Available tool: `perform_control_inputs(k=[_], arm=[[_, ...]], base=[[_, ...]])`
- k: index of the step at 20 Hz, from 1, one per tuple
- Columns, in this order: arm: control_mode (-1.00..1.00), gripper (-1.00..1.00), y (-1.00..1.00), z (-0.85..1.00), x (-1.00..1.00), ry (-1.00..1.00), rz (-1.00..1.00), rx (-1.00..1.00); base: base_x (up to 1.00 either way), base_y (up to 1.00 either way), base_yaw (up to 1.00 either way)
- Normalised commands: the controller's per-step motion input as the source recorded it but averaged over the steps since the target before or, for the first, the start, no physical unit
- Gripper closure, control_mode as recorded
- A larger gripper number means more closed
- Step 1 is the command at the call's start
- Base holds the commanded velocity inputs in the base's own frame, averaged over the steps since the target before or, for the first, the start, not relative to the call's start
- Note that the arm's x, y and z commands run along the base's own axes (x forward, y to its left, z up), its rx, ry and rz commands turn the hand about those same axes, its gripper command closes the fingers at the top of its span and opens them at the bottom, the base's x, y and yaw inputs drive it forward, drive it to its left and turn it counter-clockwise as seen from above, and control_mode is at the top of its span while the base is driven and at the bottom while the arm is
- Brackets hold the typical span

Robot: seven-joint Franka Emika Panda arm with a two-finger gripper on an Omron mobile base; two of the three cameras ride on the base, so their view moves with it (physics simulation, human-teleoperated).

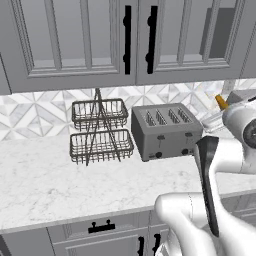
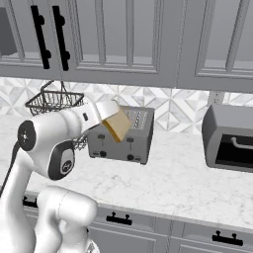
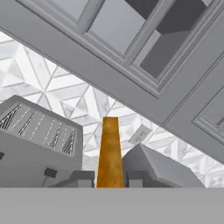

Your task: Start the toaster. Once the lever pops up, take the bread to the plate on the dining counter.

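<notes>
My gripper [image 2: 111,117] is shut on the bread [image 2: 118,126], a flat tan-orange slice held in the air in front of and above the toaster [image 2: 121,138]. In the hand view the bread [image 3: 109,151] rises edge-on between the two dark fingertips [image 3: 84,177]. The grey four-slot toaster [image 1: 165,131] stands on the marble worktop against the tiled wall, its dark levers and knobs facing forward. From the left base camera, the bread's orange tip [image 1: 221,102] shows at the right edge, to the right of the toaster. The plate and the dining counter are out of view.
A two-tier wire basket rack [image 1: 100,131] stands left of the toaster. A grey box-shaped appliance [image 2: 230,138] with a dark door sits further right. Grey upper cabinets [image 1: 125,40] hang above, and drawers with dark handles run below the worktop's edge [image 1: 75,217].
</notes>
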Motion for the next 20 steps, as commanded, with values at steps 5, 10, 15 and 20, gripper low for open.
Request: perform_control_inputs(k=[5, 10, 15, 20], arm=[[1.00, 1.00, 0.01, 0.00, -0.37, 0.00, 0.00, 0.00], [1.00, 1.00, 0.00, 0.00, 0.00, 0.00, 0.00, 0.00], [1.00, 1.00, 0.00, 0.00, 0.00, 0.00, 0.00, 0.00], [1.00, 1.00, 0.00, 0.00, 0.00, 0.00, 0.00, 0.00]], base=[[-0.60, 0.00, -0.01], [-1.00, 0.00, -0.29], [-0.48, -0.13, -0.70], [0.00, -0.02, -0.89]])
